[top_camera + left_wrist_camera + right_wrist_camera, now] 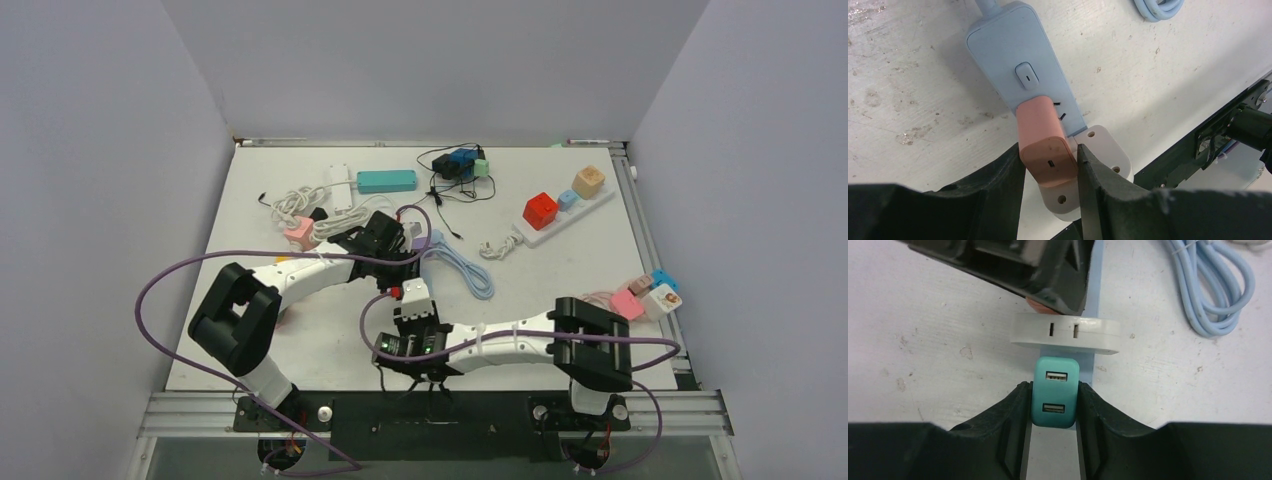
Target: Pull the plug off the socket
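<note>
Three plain grey walls [420, 60] close in a white table [540, 270], its top scuffed and speckled in the wrist views. Both arms meet at mid-table over the long light-blue power strip [1013, 55].

Left pincer [1050, 155]: narrow, its black fingers [1008, 175] pressed to both sides of a pink plug [1040, 125] that sits in the strip. Just beyond the fingertips are two bare slots and the strip's oval switch [1025, 76]. Under the fingertips, touching the plug's near side, lies a white round adapter [1103, 150].

Right pincer [1054, 392]: also narrow, clamped on a teal plug [1055, 390] with two USB ports facing up. The same white adapter stands just ahead of it, and the left pincer's dark body lies beyond that.

All three views show the strip's coiled blue cord [1213, 295], off to the right of both pincers. Only the overhead view shows the far clutter: a teal strip [386, 181], a white strip carrying coloured cubes [560, 215] and tangled cables [300, 205]
</note>
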{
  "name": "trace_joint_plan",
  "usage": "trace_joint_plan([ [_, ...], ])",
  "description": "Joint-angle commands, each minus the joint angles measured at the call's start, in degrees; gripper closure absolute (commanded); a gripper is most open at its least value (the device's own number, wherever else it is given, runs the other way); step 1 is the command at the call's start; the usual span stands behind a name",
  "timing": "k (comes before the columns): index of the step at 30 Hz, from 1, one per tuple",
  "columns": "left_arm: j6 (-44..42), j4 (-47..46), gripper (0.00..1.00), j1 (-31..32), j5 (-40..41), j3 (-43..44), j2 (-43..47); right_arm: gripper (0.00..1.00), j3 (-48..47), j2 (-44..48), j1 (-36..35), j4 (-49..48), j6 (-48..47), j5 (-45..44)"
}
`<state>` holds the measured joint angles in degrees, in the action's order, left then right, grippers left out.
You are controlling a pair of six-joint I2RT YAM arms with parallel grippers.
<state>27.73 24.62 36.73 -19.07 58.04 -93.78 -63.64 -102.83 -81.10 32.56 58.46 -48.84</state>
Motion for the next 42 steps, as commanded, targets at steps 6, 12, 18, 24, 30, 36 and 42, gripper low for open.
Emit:
trace_joint_plan([
  [6,-2.6,0.3,1.00,-0.2,2.3,1.8,-1.0,0.95,9.5,9.3,6.3,-8.2,-1.8,9.9],
  [12,-2.6,0.4,1.00,-0.1,2.3,1.9,-1.1,0.95,6.2,6.4,4.5,-4.4,-1.7,6.0],
  [18,-2.6,0.3,1.00,-0.2,2.0,2.0,-1.3,0.95,-2.7,-1.0,0.4,6.3,0.3,-3.1],
  [24,-2.7,0.3,1.00,-0.2,2.0,2.0,-1.3,0.95,-8.3,-6.3,-2.3,12.5,1.2,-6.4],
  [30,-2.7,0.4,1.00,-0.2,2.0,2.0,-1.2,0.95,-9.0,-6.7,-2.5,13.3,1.5,-6.9],
  [36,-2.7,0.4,1.00,-0.2,2.2,2.0,-1.2,0.95,-4.5,-1.5,-0.8,7.2,0.4,-2.5],
  [42,-2.7,0.3,1.00,-0.2,2.6,1.8,-1.0,0.95,2.6,3.5,2.6,-1.7,-0.3,3.7],
])
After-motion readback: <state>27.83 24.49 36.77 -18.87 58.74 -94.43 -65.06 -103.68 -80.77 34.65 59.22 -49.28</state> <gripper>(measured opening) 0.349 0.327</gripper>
